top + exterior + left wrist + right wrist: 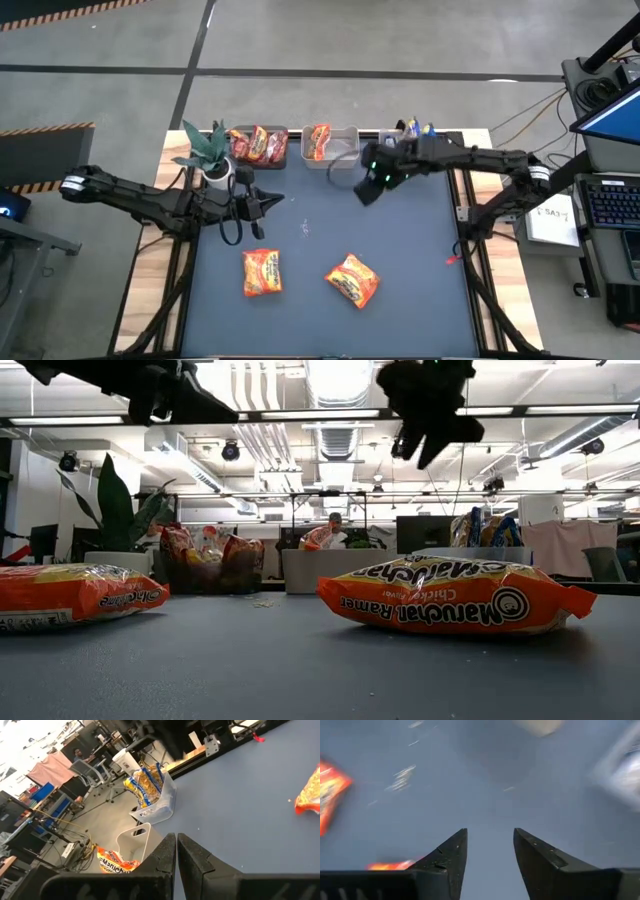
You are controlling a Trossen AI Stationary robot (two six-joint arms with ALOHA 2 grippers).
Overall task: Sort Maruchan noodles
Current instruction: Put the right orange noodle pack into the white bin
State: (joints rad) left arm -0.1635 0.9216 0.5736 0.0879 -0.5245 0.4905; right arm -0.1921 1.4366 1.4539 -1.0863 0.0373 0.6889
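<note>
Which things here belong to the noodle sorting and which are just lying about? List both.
Job:
- two orange packets loose on the table
- orange packet in the middle bin
- dark red packets in the left bin
- blue-and-yellow packets at the right bin
- right claw, empty

Lying about:
- potted plant
- laptop

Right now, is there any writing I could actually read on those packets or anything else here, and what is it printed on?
"Maruchan Ramen", upside down: on the orange packet lying nearest the low camera.
"Chicken Flavor", small and upside down: same packet, just legible.
"Chicken", upside down, only part of the print: on the other orange packet at that view's edge.
"Maruch...", cut off: on the orange packet in the middle bin.
Everything else is too small or blurred.
</note>
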